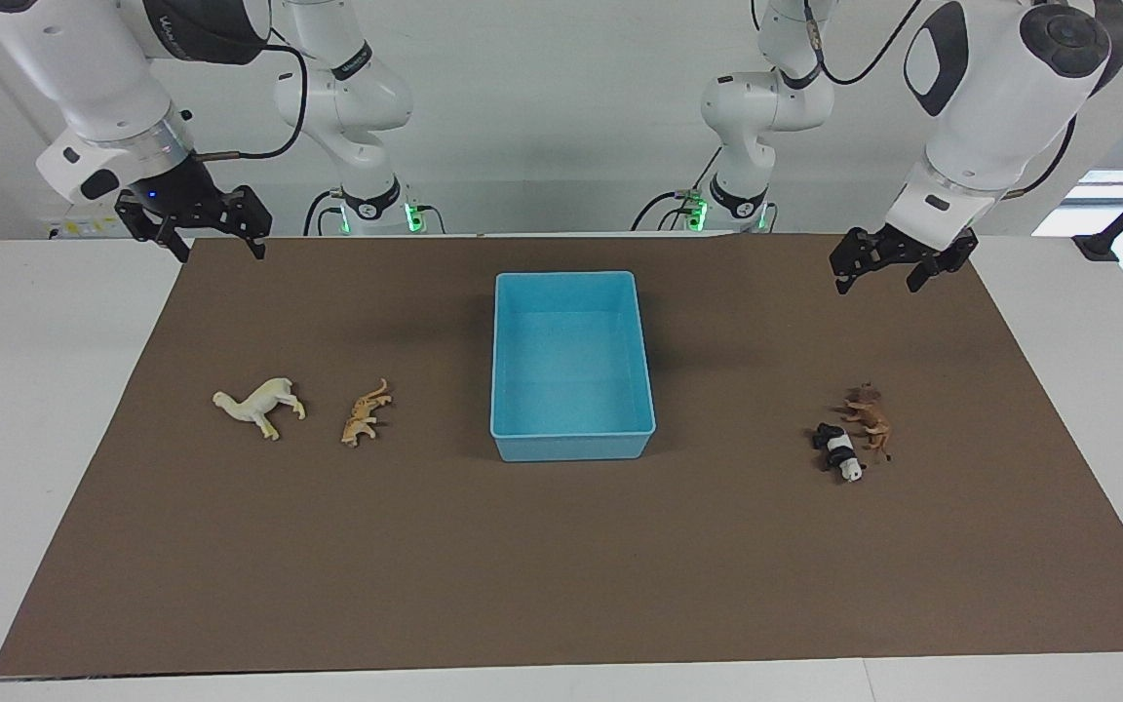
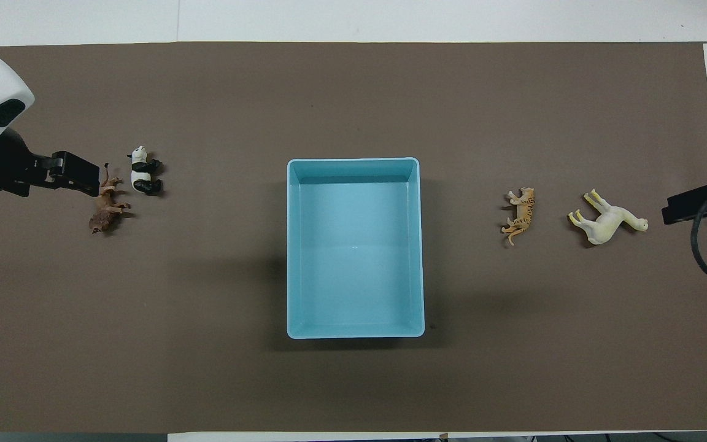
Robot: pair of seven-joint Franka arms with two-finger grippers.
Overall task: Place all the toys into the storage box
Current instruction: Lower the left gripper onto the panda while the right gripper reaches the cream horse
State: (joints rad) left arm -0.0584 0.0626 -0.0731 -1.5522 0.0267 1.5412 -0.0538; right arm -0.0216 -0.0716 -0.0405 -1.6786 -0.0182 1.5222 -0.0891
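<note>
The light blue storage box [image 1: 571, 447] stands empty at the middle of the brown mat; it also shows in the overhead view [image 2: 416, 245]. The cream-white long-necked toy [image 1: 259, 405] [image 2: 605, 222] and the spotted cat [image 1: 365, 414] [image 2: 520, 215] lie on their sides toward the right arm's end. The panda [image 1: 841, 451] [image 2: 143, 172] and the brown lion [image 1: 869, 414] [image 2: 107, 209] lie close together toward the left arm's end. My right gripper [image 1: 220, 252] [image 2: 679, 209] is open and empty, raised over the mat's edge. My left gripper [image 1: 875, 285] [image 2: 86, 178] is open and empty, raised over the mat above the lion.
The brown mat [image 1: 561, 565] covers most of the white table [image 1: 35, 409]. Bare mat lies between the box and each pair of toys. A black cable [image 2: 703, 258] hangs from the right arm.
</note>
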